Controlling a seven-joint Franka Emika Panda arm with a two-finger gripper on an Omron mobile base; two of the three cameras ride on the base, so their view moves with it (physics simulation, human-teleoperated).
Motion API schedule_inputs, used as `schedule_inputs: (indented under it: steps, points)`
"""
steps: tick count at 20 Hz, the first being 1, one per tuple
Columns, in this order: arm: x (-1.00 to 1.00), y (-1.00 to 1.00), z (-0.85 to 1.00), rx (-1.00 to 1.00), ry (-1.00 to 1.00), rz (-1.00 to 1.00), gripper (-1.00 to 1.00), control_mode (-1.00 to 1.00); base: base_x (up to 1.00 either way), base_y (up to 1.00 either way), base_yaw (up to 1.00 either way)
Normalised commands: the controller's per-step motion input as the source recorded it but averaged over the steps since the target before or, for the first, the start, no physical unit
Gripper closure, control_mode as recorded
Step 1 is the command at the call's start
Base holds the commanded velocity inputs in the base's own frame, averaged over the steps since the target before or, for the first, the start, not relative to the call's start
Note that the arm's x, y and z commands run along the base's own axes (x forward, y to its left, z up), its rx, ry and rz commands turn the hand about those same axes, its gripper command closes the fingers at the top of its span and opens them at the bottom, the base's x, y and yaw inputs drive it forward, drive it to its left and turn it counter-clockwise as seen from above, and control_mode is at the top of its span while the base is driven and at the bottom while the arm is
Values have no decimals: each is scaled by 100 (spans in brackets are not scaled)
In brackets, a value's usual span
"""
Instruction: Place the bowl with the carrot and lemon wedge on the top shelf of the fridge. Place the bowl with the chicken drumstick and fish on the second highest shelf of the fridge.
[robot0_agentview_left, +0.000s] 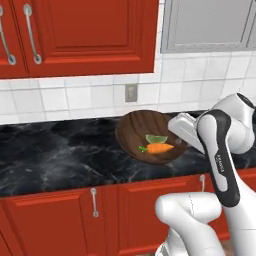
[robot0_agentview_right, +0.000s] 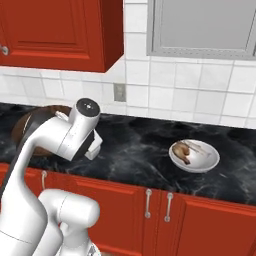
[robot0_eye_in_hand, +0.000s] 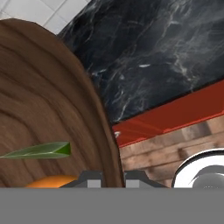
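Note:
The dark brown wooden bowl (robot0_agentview_left: 142, 131) hangs tilted above the black counter (robot0_agentview_left: 55, 155), its inside turned toward the left base camera. The orange carrot (robot0_agentview_left: 161, 148) and the pale lemon wedge (robot0_agentview_left: 156, 138) lie low in it. My gripper (robot0_eye_in_hand: 113, 180) is shut on the bowl's right rim, one fingertip inside the wall (robot0_eye_in_hand: 52, 100) and one outside. The wedge (robot0_eye_in_hand: 43, 150) and a bit of carrot (robot0_eye_in_hand: 52, 181) sit to the left of my fingertips. The white bowl (robot0_agentview_right: 206, 161) holds the chicken drumstick (robot0_agentview_right: 181, 151) and the fish (robot0_agentview_right: 197, 148). The fridge and its shelves are out of view.
Red upper cabinets (robot0_agentview_left: 90, 35) hang over the counter, with a wall outlet (robot0_agentview_left: 131, 92) on the white tiles. Red lower cabinet doors (robot0_agentview_right: 150, 210) run below the counter edge. A wooden floor (robot0_eye_in_hand: 175, 148) shows beneath the held bowl.

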Motion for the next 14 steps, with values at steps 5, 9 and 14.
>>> schedule_inputs:
  steps: [5,9,14]
  points:
    - [0,0,0,0,0,0,100,100,-11,0,41]
    - [0,0,0,0,0,0,100,100,-16,0,66]
    - [0,0,0,0,0,0,100,100,-16,0,78]
